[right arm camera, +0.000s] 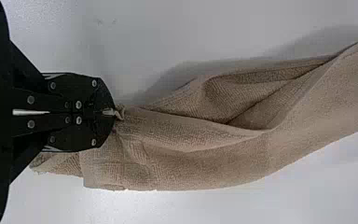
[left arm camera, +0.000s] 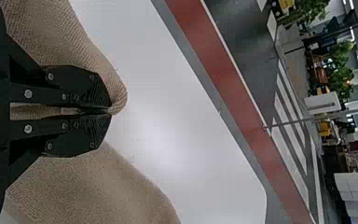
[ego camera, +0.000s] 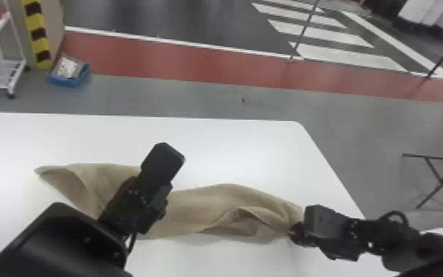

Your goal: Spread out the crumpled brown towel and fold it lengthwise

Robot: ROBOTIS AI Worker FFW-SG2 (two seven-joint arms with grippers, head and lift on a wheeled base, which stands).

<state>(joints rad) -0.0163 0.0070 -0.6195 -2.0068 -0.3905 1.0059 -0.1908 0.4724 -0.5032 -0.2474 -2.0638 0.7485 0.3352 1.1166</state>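
The left arm (ego camera: 59, 243) lies nearest the camera in the head view, its black forearm slanting in from the lower left corner, angled forward and to the robot's right across the brown towel (ego camera: 198, 210). Its left gripper (ego camera: 160, 165) sits over the towel, left of the cloth's middle, hiding a band of it. In the left wrist view, the left gripper (left arm camera: 109, 110) has its two flat fingers drawn together on a raised fold of the towel, which bulges out just past the tips; more cloth spreads on both sides of them. The right arm (ego camera: 401, 239) comes in from the lower right of the head view, reaching nearly sideways toward the robot's left, and its right gripper (ego camera: 297, 234) is at the towel's right end. In the right wrist view, the right gripper (right arm camera: 114, 113) pinches a small gathered bit of that end between closed fingertips, while a loose flap runs alongside the fingers. Between the two grippers the towel stretches as a rumpled strip over the white table (ego camera: 239, 147), with a hollow fold near the right gripper. Beyond the left arm it continues to a pointed corner at the robot's left.
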